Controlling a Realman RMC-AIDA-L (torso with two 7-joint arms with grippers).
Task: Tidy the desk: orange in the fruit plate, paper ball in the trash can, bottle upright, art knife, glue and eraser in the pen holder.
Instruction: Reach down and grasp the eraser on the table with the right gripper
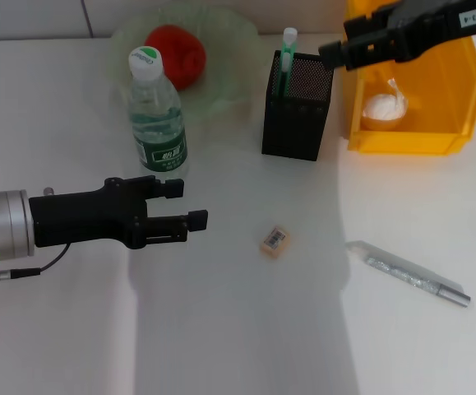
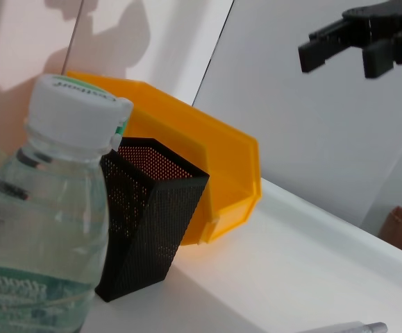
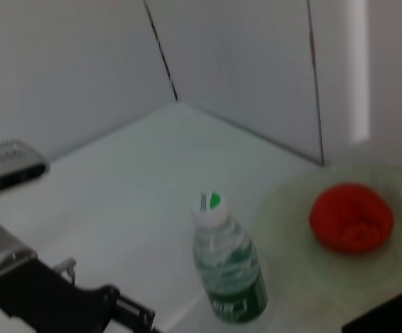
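1. White tabletop (image 1: 246, 346) fills the head view, with a pale wall behind it.
2. A yellow bin (image 1: 435, 107) sits at the far right, with the white paper ball (image 1: 384, 107) inside it.
3. A pale green fruit plate (image 1: 221, 49) sits at the far centre-left, holding the orange (image 1: 176, 53), which looks reddish.
4. The left gripper (image 1: 190, 206) reaches in from the left, low over the tabletop, just in front of the bottle. Its jaws are apart and hold nothing.
5. The right gripper (image 1: 336, 51) hangs above the gap between pen holder and bin. Its jaws seem apart, though the view is poor.
6. The clear bottle (image 1: 157, 115) stands upright with its white cap on, beside the plate.
7. The black mesh pen holder (image 1: 297, 107) stands left of the bin, with a green-and-white stick, probably the glue (image 1: 288, 51), poking out.
8. The silver art knife (image 1: 410, 274) lies flat at the near right.
9. The small eraser (image 1: 274, 240) lies mid-table, well apart from the knife.
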